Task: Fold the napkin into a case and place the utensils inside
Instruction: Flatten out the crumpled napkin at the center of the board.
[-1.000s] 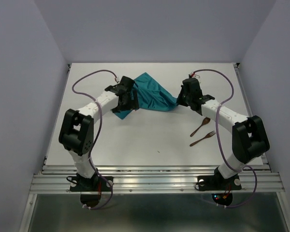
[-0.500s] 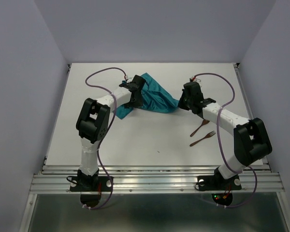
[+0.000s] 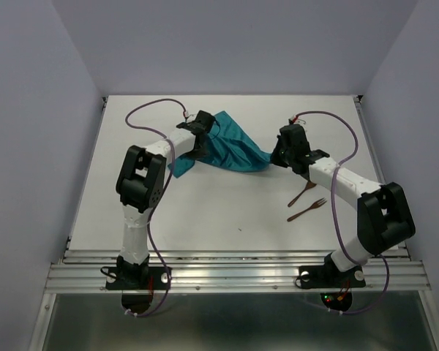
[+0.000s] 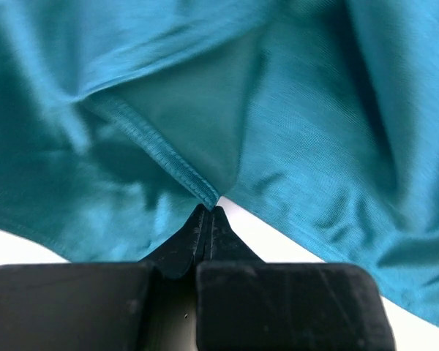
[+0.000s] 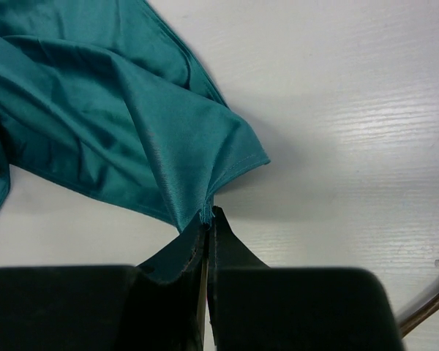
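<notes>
1. Left gripper: on the left side of the cloth, left of table centre. Jaws fully together, tips nipping a hemmed fold of the napkin.
2. Napkin: crumpled, not flat, far half of the table. It is strung between the two grippers. One corner points toward the far edge; a tail hangs down-left past the left gripper onto the table.
3. Left wrist view: cloth fills nearly the whole frame, with a sliver of white table below it on both sides of the tips.
4. Right gripper: at the napkin's right end. Jaws closed, cloth gathered into a pinch at the tips, with creases fanning out from that point.
5. Spoon: flat on the table, nearer than the right gripper, partly under the right forearm, clear of the napkin.
6. Fork: just nearer than the spoon, tines to the right. Both lie diagonal, untouched, outside the cloth.
</notes>
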Tool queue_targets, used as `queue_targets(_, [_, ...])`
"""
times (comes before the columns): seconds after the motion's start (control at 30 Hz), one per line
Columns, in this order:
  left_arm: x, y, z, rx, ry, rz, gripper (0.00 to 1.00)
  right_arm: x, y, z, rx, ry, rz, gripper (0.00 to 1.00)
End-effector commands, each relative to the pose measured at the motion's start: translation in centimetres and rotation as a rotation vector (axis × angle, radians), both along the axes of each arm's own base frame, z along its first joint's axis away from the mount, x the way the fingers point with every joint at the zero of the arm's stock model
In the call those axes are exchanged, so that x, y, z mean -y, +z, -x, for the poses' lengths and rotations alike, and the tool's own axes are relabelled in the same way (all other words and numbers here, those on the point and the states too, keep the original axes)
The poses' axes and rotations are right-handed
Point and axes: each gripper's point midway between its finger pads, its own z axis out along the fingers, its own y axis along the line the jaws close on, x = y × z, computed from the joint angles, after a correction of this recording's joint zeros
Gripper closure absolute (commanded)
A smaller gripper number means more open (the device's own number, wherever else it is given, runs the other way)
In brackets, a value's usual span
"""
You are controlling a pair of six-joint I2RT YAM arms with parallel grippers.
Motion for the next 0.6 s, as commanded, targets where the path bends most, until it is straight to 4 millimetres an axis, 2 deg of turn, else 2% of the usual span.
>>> queue_targets(0.0, [-5.4, 5.3, -1.9, 0.102, 0.079, -0.034, 1.0, 0.4, 2.4, 0.3, 0.061, -0.001, 0.001, 0.99])
queue_targets(0.1, [-7.7, 8.2, -3.6, 0.163, 0.104, 0.008, 1.0, 0.6, 2.5, 0.8, 0.06, 0.004, 0.003, 0.99])
queue_targets(0.17, [-8.5, 9.1, -4.8, 0.192, 0.101, 0.024, 1.0, 0.0, 3.0, 0.8, 0.058, 0.01, -0.034, 0.99])
queue_targets(0.2, [-8.7, 10.6, -6.0, 0.225, 0.103, 0.037, 1.0, -0.7, 3.4, 0.9, 0.055, 0.038, -0.061, 0.99])
queue_targets(0.23, [-9.8, 10.1, -6.6, 0.206, 0.125, 0.025, 1.0, -1.0, 4.0, 0.6, 0.064, 0.035, -0.081, 0.99])
queue_targets(0.27, [-9.9, 12.1, -8.2, 0.253, 0.126, 0.034, 1.0, -1.0, 4.4, 0.5, 0.07, 0.028, -0.088, 0.99])
queue_targets(0.3, [-10.2, 12.2, -8.9, 0.256, 0.124, 0.038, 1.0, -0.8, 4.6, 0.3, 0.079, 0.008, -0.084, 0.99])
queue_targets(0.33, [-11.3, 10.9, -10.0, 0.238, 0.144, 0.02, 1.0, -0.7, 4.8, 0.2, 0.085, 0.002, -0.081, 0.99])
queue_targets(0.37, [-12.0, 10.7, -10.3, 0.222, 0.162, 0.002, 1.0, -0.6, 4.8, 0.1, 0.088, 0.003, -0.077, 0.99])
queue_targets(0.4, [-12.5, 11.0, -12.0, 0.243, 0.18, -0.012, 0.93, -0.6, 4.8, 0.1, 0.086, 0.007, -0.075, 0.99])
queue_targets(0.43, [-13.2, 11.0, -11.9, 0.219, 0.196, -0.024, 0.86, -0.7, 4.8, 0.2, 0.084, 0.012, -0.075, 0.99])
queue_targets(0.47, [-13.2, 12.8, -12.8, 0.257, 0.203, -0.02, 0.78, -0.8, 4.9, 0.2, 0.083, 0.017, -0.076, 0.99])
queue_targets(0.5, [-13.5, 12.6, -12.9, 0.251, 0.212, -0.044, 0.45, -0.9, 5.0, 0.4, 0.082, 0.025, -0.083, 0.99])
queue_targets(0.53, [-13.5, 13.3, -12.8, 0.261, 0.209, -0.043, 0.3, -0.9, 5.0, 0.5, 0.08, 0.027, -0.087, 0.99])
queue_targets(0.57, [-13.3, 13.1, -12.5, 0.253, 0.201, -0.04, 0.17, -0.9, 4.6, 0.7, 0.073, 0.025, -0.087, 0.99])
